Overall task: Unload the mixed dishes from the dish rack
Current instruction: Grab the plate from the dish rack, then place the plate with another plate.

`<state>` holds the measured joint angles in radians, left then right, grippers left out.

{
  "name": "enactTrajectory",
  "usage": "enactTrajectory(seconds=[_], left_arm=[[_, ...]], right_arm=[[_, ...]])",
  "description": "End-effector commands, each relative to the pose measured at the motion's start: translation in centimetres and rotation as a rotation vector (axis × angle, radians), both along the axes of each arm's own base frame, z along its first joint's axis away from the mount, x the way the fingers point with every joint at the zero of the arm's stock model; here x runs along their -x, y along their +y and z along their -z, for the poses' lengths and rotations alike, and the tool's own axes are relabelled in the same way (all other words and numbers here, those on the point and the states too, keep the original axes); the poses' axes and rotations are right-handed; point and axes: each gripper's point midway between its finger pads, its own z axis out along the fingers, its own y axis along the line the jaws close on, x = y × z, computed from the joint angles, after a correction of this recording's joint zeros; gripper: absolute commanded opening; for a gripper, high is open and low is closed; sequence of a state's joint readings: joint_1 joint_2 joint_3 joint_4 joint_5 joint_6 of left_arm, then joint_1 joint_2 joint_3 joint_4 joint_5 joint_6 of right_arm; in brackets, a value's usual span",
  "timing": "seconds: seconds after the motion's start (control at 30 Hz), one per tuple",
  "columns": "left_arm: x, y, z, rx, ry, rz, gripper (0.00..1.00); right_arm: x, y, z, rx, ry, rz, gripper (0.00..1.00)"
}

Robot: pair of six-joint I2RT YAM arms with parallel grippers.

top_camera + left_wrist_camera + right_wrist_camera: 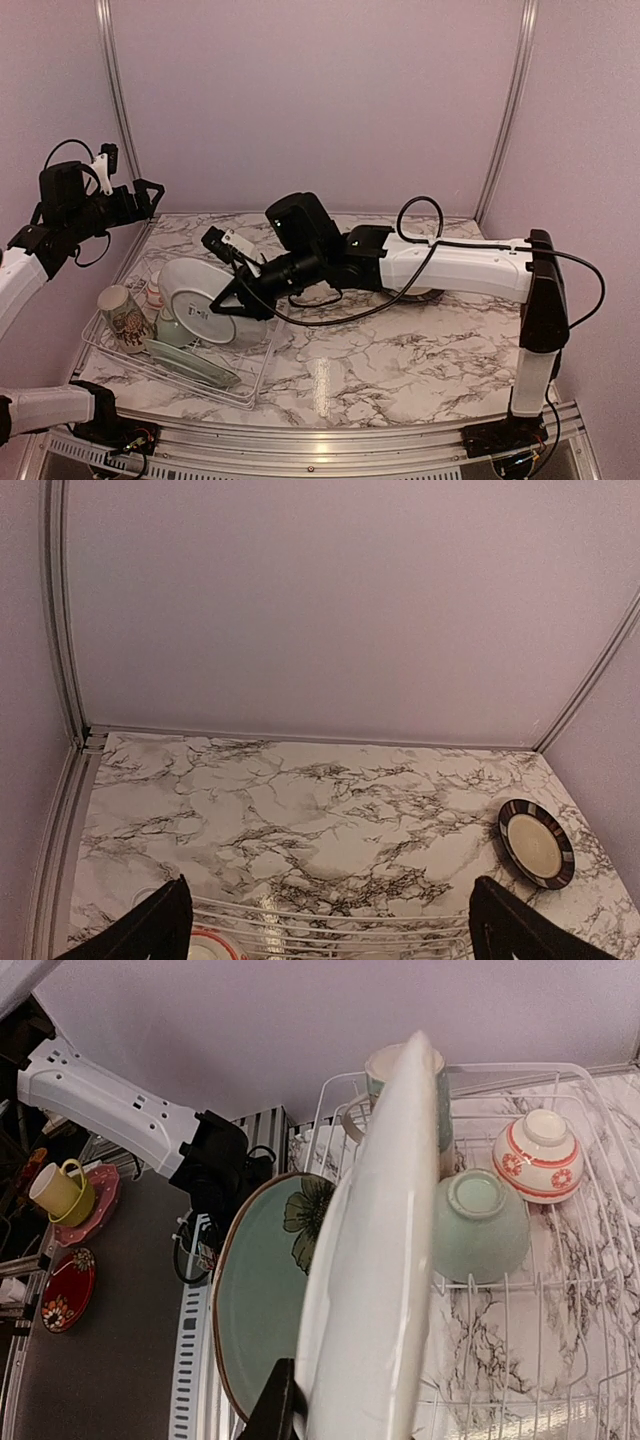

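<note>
A marble-patterned table (400, 350) stands inside pale lilac walls (310, 100), with the white wire dish rack (258, 385) at its near left corner. The right arm stretches across the table to the rack, and the right gripper (235, 298) sits at the rim of a white plate (380, 1260) held tilted above the wires. The right wrist view shows one dark finger (275, 1410) against the plate's left face. The other finger is hidden, but the grip is closed on the plate.

Just left of that plate leans a pale green plate (265, 1300) with a dark flower mark. To its right, a pale green bowl (480, 1225) and a red-and-white bowl (537, 1155) rest upside down in the rack. A cream mug (122, 315) with a dark print stands at the rack's left end.

The left gripper (150, 195) hangs high above the table's left edge, its fingers (150, 930) spread wide and holding nothing. A black plate (536, 843) with a cream centre lies on the far right of the table, well apart from the rack.
</note>
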<state>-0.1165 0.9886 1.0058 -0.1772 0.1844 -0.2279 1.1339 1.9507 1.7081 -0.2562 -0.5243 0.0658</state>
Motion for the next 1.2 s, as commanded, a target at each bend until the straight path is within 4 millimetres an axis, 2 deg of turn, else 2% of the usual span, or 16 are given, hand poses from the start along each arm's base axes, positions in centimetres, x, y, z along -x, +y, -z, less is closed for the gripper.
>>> enactTrajectory(seconds=[0.0,0.2,0.37,0.5,0.63,0.73,0.83,0.9,1.03,1.17], left_arm=[[-0.1,0.1,0.1,-0.001,-0.01,-0.001,0.99],[-0.1,0.2,0.1,-0.001,-0.01,-0.006,0.99],[-0.1,0.3,0.1,-0.002,-0.011,-0.007,0.99],[-0.1,0.3,0.1,-0.001,-0.009,-0.006,0.99],[-0.2,0.3,0.2,0.001,-0.008,-0.006,0.99],[-0.2,0.3,0.2,0.005,-0.006,-0.002,0.99],[-0.3,0.2,0.3,0.008,-0.002,0.002,0.99],[-0.3,0.2,0.3,0.01,-0.002,0.004,0.99],[-0.3,0.1,0.4,0.015,0.003,0.009,0.99],[-0.4,0.0,0.5,0.02,0.006,0.013,0.99]], right_arm=[[-0.2,-0.9,-11.7,-0.313,-0.121,-0.016,0.0],[-2.0,-3.2,-15.3,-0.397,-0.193,0.069,0.0],[-5.1,-6.0,-17.4,-0.404,-0.315,0.249,0.0],[-7.5,-8.8,-17.9,-0.374,-0.414,0.392,0.0],[-11.2,-12.2,-16.9,-0.25,-0.51,0.594,0.0],[-14.8,-15.6,-14.8,-0.125,-0.558,0.741,0.0],[-18.7,-19.7,-11.9,0.024,-0.574,0.888,0.0],[-20.7,-22.2,-9.9,0.126,-0.587,0.974,0.0],[-23.4,-26.1,-5.9,0.31,-0.589,1.09,0.0],[-25.2,-29.1,-2.1,0.525,-0.628,1.165,0.0]])
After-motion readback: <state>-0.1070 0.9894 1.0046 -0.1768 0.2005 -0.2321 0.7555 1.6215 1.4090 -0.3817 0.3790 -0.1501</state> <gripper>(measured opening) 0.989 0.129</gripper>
